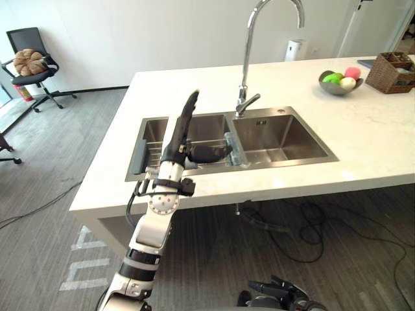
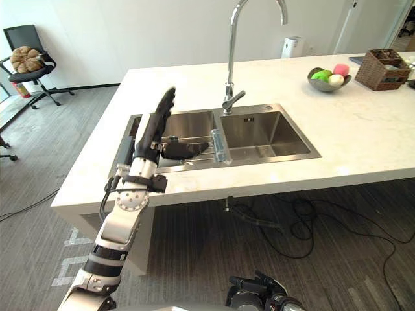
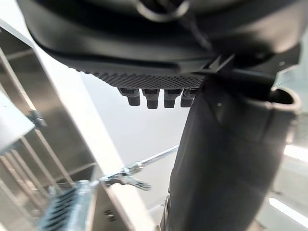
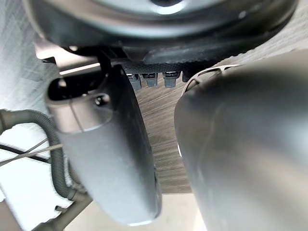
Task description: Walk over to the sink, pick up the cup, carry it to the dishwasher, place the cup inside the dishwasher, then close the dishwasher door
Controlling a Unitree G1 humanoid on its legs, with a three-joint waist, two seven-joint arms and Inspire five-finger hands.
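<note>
Stage: approach under way. The robot is walking up to the near edge of the white stone countertop [image 1: 363, 136], facing the double stainless-steel sink [image 1: 279, 133].
Task object: the cup [image 1: 235, 149] is on the dish rack in the left basin, below the chrome gooseneck tap [image 1: 247, 52]. Nothing grips it.
Left hand [image 1: 176, 139]: raised over the left basin, fingers straight and pressed side by side, thumb spread out towards the rack's end piece by the divider. The thumb tip lies just left of the rack's end piece; contact cannot be told.
Right hand [image 1: 279, 290]: low, near the floor on the right, fingers relaxed and empty.
Done, as judged: nothing yet.
In hand, as judged: the walk to the sink and the reach for the cup, with no grasp yet made.
Left: closing the hand round the cup, lifting it, carrying it to the dishwasher, placing it inside, and shutting the door.
</note>
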